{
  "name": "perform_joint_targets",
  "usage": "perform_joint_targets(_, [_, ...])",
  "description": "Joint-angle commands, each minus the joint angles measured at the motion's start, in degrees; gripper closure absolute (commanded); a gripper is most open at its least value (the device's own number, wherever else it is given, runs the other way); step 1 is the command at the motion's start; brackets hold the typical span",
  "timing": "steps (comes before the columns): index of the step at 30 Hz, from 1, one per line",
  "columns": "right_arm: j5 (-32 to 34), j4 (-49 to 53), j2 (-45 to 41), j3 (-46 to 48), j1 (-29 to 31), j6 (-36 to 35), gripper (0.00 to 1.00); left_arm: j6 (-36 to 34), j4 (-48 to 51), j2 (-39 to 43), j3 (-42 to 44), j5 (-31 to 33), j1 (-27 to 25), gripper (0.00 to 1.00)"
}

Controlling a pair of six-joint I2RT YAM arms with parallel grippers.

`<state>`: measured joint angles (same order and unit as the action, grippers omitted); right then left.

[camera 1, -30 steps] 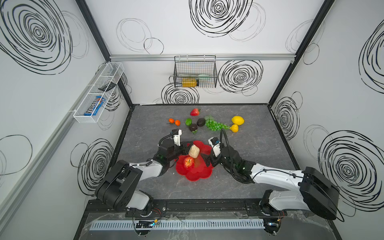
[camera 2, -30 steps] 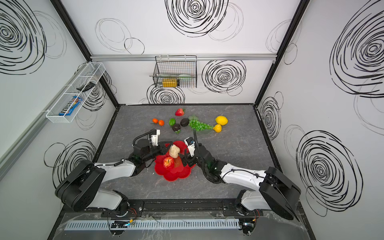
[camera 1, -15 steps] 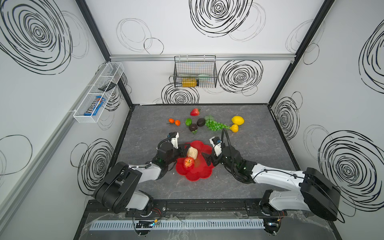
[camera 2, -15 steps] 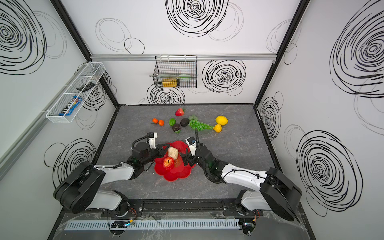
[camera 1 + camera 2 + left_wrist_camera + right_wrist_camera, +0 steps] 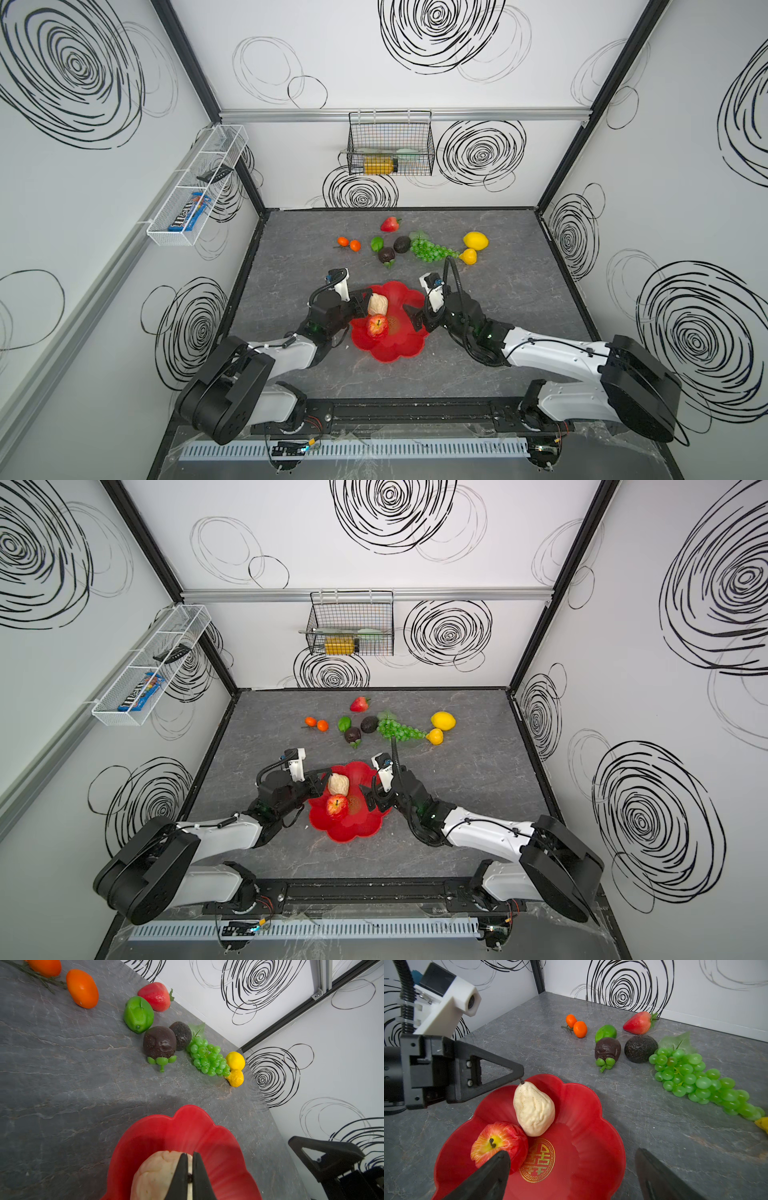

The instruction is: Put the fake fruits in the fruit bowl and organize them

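Left gripper point(image 5: 188, 1176): pinching the stem of the cream pear point(image 5: 534, 1108), jaws nearly closed.
Right gripper point(image 5: 571, 1176): hanging wide open and empty over the bowl's right side.
Bowl point(image 5: 399, 353): sitting near centre, holding the pear beside the apple point(image 5: 499, 1144).
Pear: leaning in the bowl's far-left lobe, touching the apple.
Remaining fruits: lying at the far side, among them grapes point(image 5: 695, 1080) and strawberry point(image 5: 638, 1023).
Advice: letting go gently seems best, so the pear is settling against the apple, not rolling.
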<state>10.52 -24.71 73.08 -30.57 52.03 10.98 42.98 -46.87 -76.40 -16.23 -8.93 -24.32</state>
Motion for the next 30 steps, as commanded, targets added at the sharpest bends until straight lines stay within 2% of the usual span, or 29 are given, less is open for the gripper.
perform_joint_targets(1, [-0.4, -1.5, -0.3, 0.4, -0.3, 0.7, 0.03, 0.4, -3.0, 0.6, 0.3, 1.3, -0.1, 0.9])
perform_joint_targets(17, [-0.4, -1.4, -0.2, 0.4, -0.5, 0.8, 0.03, 0.4, -3.3, 1.3, 0.7, 1.1, -0.2, 0.76])
perform_joint_targets(22, [-0.3, -1.3, -0.1, 0.4, -0.5, 1.0, 0.03, 0.3, -3.9, 1.8, 1.1, 1.1, -0.3, 0.69])
perform_joint_targets(26, [-0.2, -1.1, 0.0, 0.1, -0.6, 1.1, 0.03, 0.2, -4.3, 2.6, 1.6, 1.2, -0.2, 0.6])
perform_joint_targets(30, [0.5, 2.0, -0.7, -2.0, -0.9, 2.0, 0.03, 0.5, -2.2, 5.8, 2.2, 3.3, 0.0, 0.46])
